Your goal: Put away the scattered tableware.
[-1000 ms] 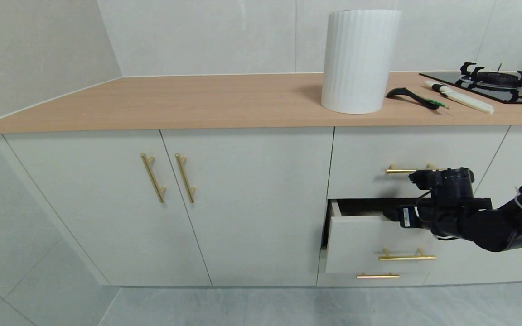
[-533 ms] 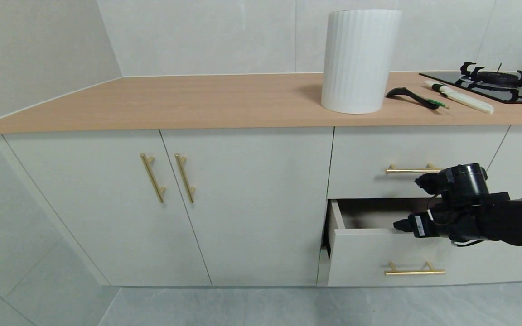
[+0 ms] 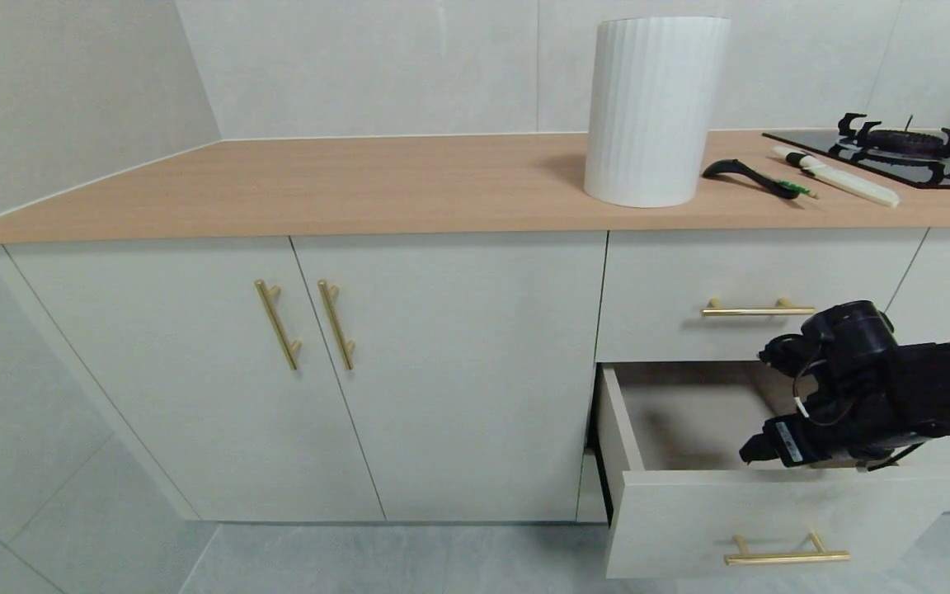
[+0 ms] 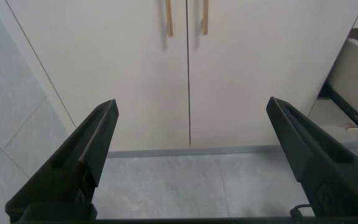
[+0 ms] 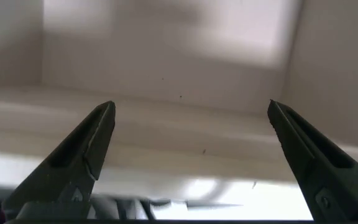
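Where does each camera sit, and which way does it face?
Head view: from the head, down at counter and cabinet doors; right gripper at the open drawer.
Left wrist view: low, facing the doors; left gripper open.
Right wrist view: into the drawer; right gripper open.
Head and left wrist share doors and drawer.

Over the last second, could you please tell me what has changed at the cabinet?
The drawer has slid out toward the robot, from barely open to wide open. The right end effector, at its front edge, drew back with it. The canister, spoon and knife stayed on the counter; the top drawer stayed shut.
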Available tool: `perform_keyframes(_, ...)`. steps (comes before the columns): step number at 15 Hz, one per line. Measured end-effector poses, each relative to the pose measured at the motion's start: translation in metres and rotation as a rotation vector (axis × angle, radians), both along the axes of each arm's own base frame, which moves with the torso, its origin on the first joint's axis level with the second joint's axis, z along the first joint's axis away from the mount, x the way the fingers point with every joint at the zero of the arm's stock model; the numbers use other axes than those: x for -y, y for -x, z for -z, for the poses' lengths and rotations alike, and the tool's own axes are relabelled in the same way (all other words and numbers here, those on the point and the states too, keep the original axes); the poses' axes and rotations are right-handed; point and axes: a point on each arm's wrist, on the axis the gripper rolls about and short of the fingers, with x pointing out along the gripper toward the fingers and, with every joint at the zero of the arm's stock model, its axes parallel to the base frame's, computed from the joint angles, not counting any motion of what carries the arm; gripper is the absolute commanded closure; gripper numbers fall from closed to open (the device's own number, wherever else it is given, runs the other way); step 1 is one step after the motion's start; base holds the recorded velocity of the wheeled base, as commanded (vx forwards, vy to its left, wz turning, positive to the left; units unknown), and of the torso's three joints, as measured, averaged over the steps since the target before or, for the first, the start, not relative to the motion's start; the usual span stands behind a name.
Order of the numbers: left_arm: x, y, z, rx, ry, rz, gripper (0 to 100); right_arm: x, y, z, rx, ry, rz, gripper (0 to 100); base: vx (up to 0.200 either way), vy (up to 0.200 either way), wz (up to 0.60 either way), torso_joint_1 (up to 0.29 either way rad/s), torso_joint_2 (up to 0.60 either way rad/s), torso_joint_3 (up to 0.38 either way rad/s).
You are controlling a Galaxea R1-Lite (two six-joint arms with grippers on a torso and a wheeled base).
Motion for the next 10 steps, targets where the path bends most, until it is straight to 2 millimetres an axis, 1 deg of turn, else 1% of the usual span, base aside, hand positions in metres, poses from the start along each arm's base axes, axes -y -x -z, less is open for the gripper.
perform_keyframes(2,0.000,0.000,0.000,0.000,0.000,0.000,0,0.001,0.004,-0.002,-0.047,0.008,0.002,0,0.000,0.000,0.00,0.000,0.00,0.000)
perform_keyframes(7,0.000,0.000,0.000,0.000,0.000,0.000,0,0.001,0.024,-0.008,-0.165,0.025,-0.005,0,0.000,0.000,0.00,0.000,0.00,0.000)
perform_keyframes(10,0.000,0.000,0.000,0.000,0.000,0.000,0,-0.002,0.038,-0.005,-0.252,0.039,-0.023,0,0.000,0.000,0.00,0.000,0.00,0.000)
